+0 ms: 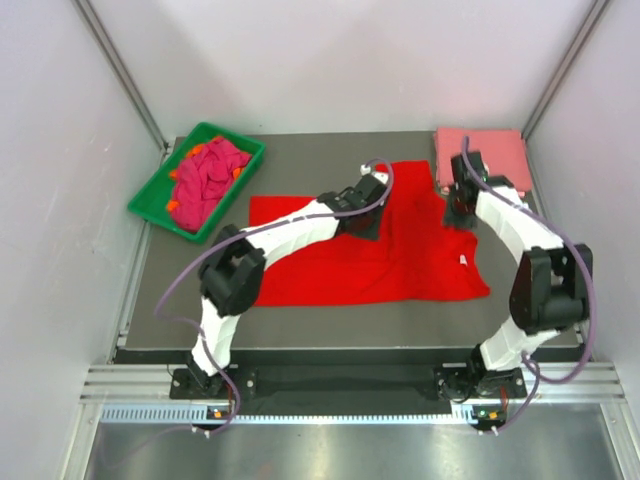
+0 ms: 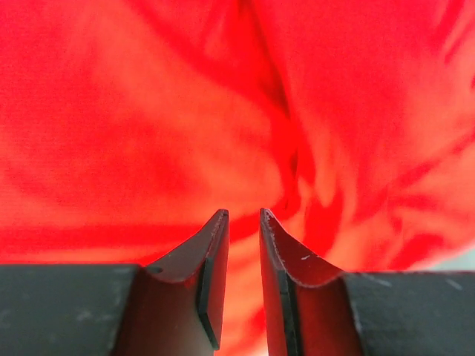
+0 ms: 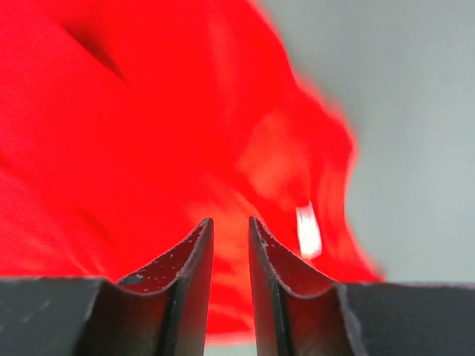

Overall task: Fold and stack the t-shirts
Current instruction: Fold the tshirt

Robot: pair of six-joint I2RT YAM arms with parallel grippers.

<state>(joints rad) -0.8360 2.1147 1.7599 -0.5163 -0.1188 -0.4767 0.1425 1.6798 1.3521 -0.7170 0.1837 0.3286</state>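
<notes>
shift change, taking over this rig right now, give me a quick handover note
Left gripper: nearly closed, empty, above the red t-shirt.
Right gripper: also empty, further right.
Done: salmon pink t-shirt folded, far right corner.
Left: fold and stack the red one, spread mid-table, then the magenta shirts bunched in the green tray.
</notes>
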